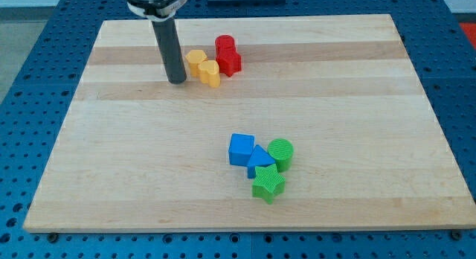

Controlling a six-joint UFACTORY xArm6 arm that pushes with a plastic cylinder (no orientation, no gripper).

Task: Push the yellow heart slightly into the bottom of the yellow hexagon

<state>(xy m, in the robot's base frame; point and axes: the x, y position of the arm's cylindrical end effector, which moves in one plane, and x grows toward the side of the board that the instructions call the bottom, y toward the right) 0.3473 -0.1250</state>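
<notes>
- Contact between the two yellow blocks looks close to made: the yellow heart (210, 72) sits touching or just beside the yellow hexagon (195, 60), at its lower right, near the desk's (111, 170) top edge.
- You would judge the task at its final nudge; the next move calls for a short, gentle push on the heart, upward in the view, toward the hexagon's bottom.
- Watch the red blocks: a red cylinder (224, 45) and another red block (230, 63) stand just beside the yellow pair.
- Your arm stands upright, with my tip (177, 82) resting on the desk, just left of the hexagon.
- Your tool is a bare rod; it holds nothing.
- Blue and green blocks lie well apart, lower down.
</notes>
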